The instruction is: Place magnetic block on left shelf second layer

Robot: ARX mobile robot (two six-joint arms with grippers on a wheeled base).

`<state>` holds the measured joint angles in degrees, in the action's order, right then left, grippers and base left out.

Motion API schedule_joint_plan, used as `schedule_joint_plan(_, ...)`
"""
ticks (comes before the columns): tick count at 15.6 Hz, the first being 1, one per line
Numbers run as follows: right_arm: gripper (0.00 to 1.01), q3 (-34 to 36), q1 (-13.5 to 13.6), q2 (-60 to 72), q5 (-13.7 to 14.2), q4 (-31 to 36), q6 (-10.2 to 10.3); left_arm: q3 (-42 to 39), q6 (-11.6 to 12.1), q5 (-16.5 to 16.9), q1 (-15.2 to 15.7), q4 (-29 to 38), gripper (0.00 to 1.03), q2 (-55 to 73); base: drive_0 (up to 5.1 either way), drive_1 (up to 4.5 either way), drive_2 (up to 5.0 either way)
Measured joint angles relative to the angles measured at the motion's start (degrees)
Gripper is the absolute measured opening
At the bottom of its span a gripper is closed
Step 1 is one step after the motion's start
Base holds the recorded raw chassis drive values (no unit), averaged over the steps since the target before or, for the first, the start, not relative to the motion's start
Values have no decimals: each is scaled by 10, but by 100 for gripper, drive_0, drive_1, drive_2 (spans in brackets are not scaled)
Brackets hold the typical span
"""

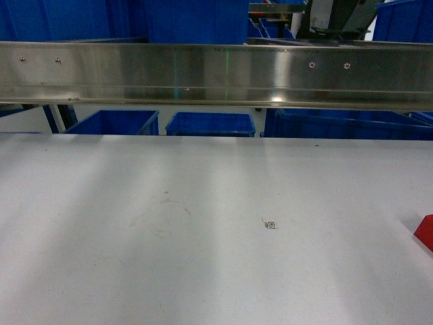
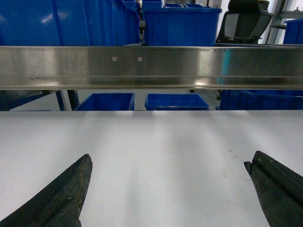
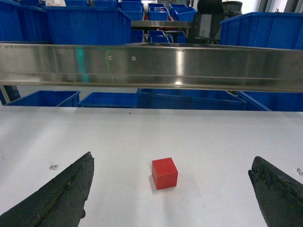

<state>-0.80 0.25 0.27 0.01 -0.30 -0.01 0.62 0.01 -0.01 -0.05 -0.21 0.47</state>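
The magnetic block (image 3: 164, 173) is a small red cube standing on the white table (image 3: 142, 137). It sits between and slightly ahead of the wide-apart fingers of my right gripper (image 3: 171, 161), which is open and touches nothing. In the head view only a red corner of the block (image 1: 426, 232) shows at the right edge, and neither gripper appears there. My left gripper (image 2: 169, 161) is open over bare white tabletop with nothing between its fingers. The left shelf second layer is out of view.
A long stainless-steel beam (image 1: 216, 74) runs across above the table's far edge. Behind and below it stand blue bins (image 1: 210, 124), and a black office chair (image 2: 241, 23) is further back. A small printed marker (image 1: 270, 224) lies on the table.
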Motion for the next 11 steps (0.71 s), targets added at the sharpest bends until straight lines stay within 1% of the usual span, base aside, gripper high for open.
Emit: schedule_joint_plan(11,98,0,0,0,0,0,0,0,0,0,0,0,98,0,0,0,0)
